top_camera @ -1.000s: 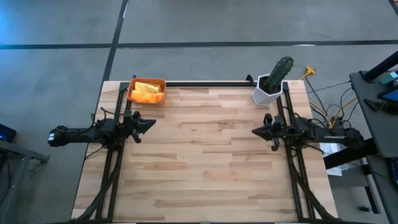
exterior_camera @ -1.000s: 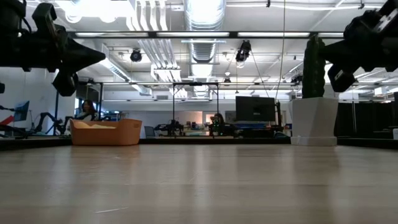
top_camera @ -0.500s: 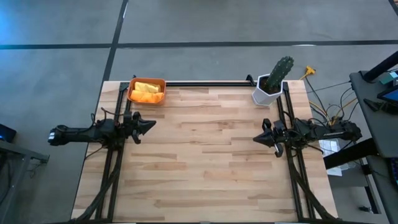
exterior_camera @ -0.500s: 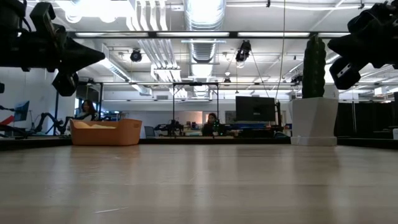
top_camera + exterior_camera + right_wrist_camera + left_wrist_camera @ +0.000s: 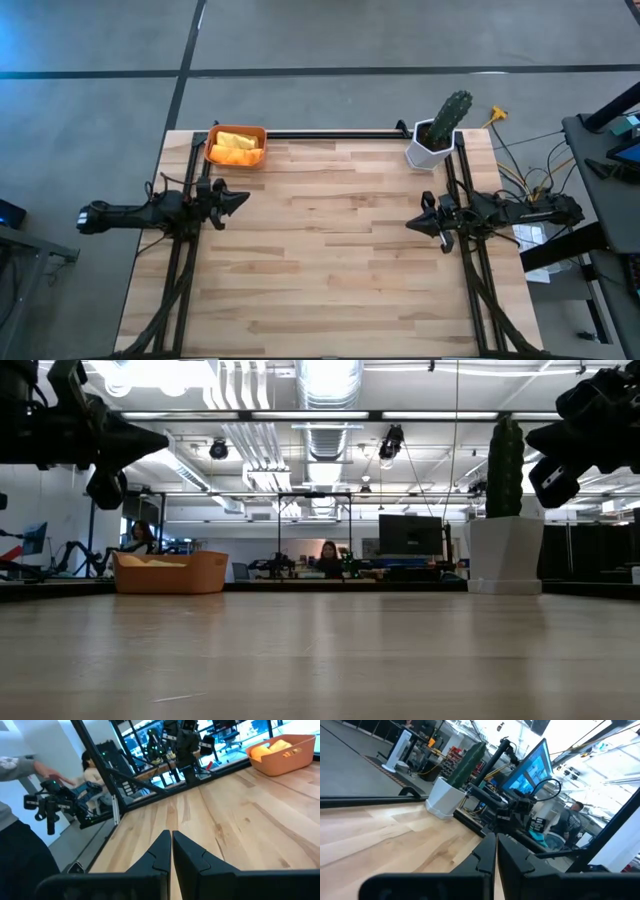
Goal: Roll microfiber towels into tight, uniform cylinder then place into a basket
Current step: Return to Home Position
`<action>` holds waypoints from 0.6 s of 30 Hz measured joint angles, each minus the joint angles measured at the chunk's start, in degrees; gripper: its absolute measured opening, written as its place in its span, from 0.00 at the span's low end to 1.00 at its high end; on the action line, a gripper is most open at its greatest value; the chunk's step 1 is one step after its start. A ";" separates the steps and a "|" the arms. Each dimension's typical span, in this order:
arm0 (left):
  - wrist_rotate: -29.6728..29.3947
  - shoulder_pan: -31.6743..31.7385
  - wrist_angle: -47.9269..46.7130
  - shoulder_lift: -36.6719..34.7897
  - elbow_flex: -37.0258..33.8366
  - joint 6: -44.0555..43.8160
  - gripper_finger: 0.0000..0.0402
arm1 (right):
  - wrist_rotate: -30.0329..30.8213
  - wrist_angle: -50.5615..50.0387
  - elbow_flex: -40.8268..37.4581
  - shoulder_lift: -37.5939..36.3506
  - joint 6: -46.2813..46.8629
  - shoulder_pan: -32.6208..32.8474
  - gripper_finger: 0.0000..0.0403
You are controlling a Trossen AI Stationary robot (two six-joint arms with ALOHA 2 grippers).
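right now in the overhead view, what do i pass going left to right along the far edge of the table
basket holding the towels → white pot with the cactus. Nearer, in the same direction: left gripper → right gripper, both shut.

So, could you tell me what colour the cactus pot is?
White; the pot shows clearest in the high view.

Left arm point(image 5: 150, 212): matte black all through, slim rounded links, thin dark cables looping loose by the wrist
Left end effector point(image 5: 245, 199): black, narrowing to a sharp wedge tip
Right arm point(image 5: 520, 210): same black build, chunky wrist block, cable loops showing there too
Right end effector point(image 5: 409, 224): black, pointed like its twin
Fingers point(image 5: 161, 851): up close, flat-faced and angular, stepped notches along the outer edges
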 joint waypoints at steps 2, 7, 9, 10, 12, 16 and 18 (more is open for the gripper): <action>-0.01 0.00 0.21 0.65 0.00 0.00 0.00 | 0.00 -0.20 0.00 0.01 0.00 0.00 0.03; 0.01 0.00 0.31 1.52 0.00 0.00 0.00 | 0.00 -0.06 0.00 -0.01 0.00 0.00 0.03; 0.02 0.00 0.34 1.66 0.00 0.00 0.00 | 0.00 -0.01 0.00 0.14 0.00 0.00 0.03; 0.01 0.00 0.43 1.80 0.00 0.00 0.00 | 0.00 -0.13 0.00 0.16 0.00 0.00 0.03; 0.03 0.00 0.33 2.06 0.00 0.00 0.00 | 0.00 0.01 0.00 0.25 0.00 0.00 0.03; 0.03 0.00 0.36 2.27 0.00 0.00 0.00 | 0.00 -0.04 0.00 0.32 0.00 0.00 0.03; 0.06 0.00 0.40 2.22 0.00 0.00 0.00 | 0.00 -0.07 0.00 0.32 -0.02 0.00 0.03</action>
